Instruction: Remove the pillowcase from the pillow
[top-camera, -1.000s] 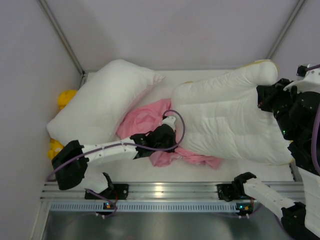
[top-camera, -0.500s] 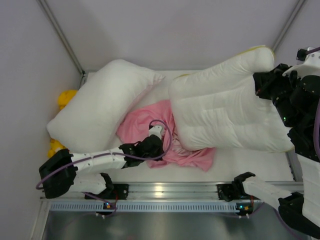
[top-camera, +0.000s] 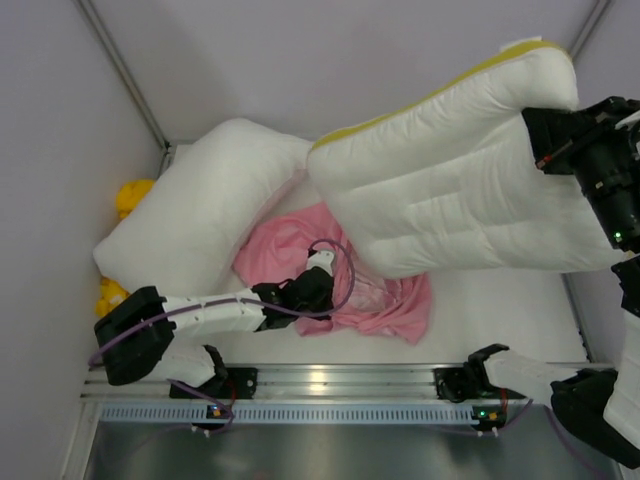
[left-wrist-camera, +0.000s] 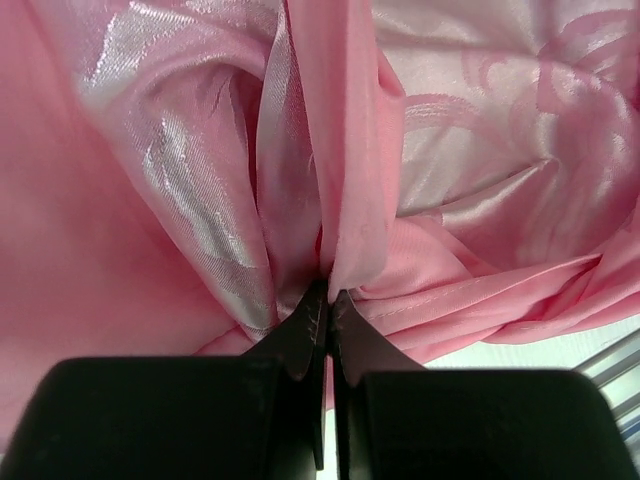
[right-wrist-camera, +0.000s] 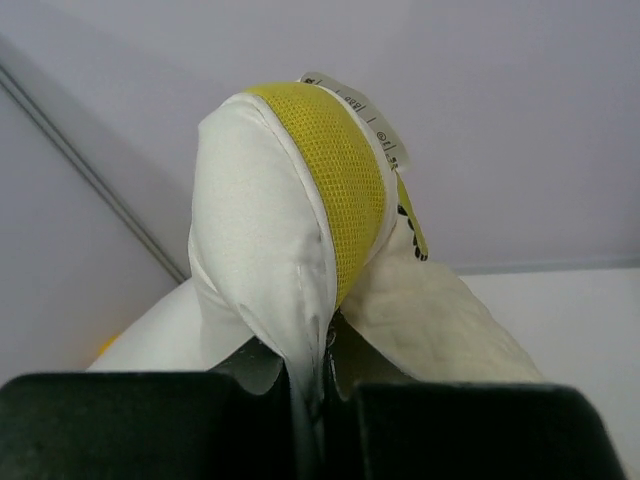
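Centre frame, the pillow (top-camera: 450, 190) now hangs tilted in the upper right of the overhead view. A second ago it was already held up by its corner, only lower. The right gripper (right-wrist-camera: 328, 352), jaws pinched tight on the corner by the pillow's yellow band, has hauled it up and away. The pink pillowcase (top-camera: 290, 250) stays behind in a crumpled heap at lower centre. There the left gripper (left-wrist-camera: 328, 305) has closed fully on a raised fold of the shiny fabric and drawn slightly toward the near edge. The pillow's lower corner still overlaps the pink cloth from above, so it cannot be told whether it has slipped wholly free. By the look of it the separation is all but done. A second white pillow (top-camera: 200, 210) rests at left.
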